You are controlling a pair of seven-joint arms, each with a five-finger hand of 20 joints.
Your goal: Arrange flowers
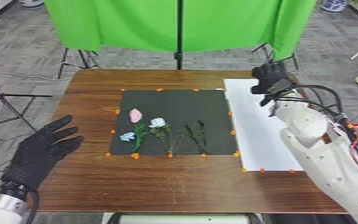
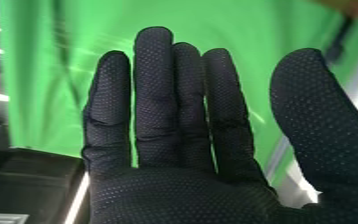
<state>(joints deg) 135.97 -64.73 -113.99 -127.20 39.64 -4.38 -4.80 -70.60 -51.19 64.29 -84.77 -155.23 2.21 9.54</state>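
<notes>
Straight fingers, thumb held apart on the right hand (image 1: 270,76) at the white sheet's (image 1: 257,142) far end, loosely spread fingers on the left hand (image 1: 40,152), pink flower (image 1: 135,116), white flower (image 1: 159,122), blue flower (image 1: 128,136), leafy sprigs (image 1: 202,136) on the black mat (image 1: 171,102)

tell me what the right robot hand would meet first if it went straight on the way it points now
The right robot hand would probably meet the green cloth beyond the table, though height and distance are hard to judge.
</notes>
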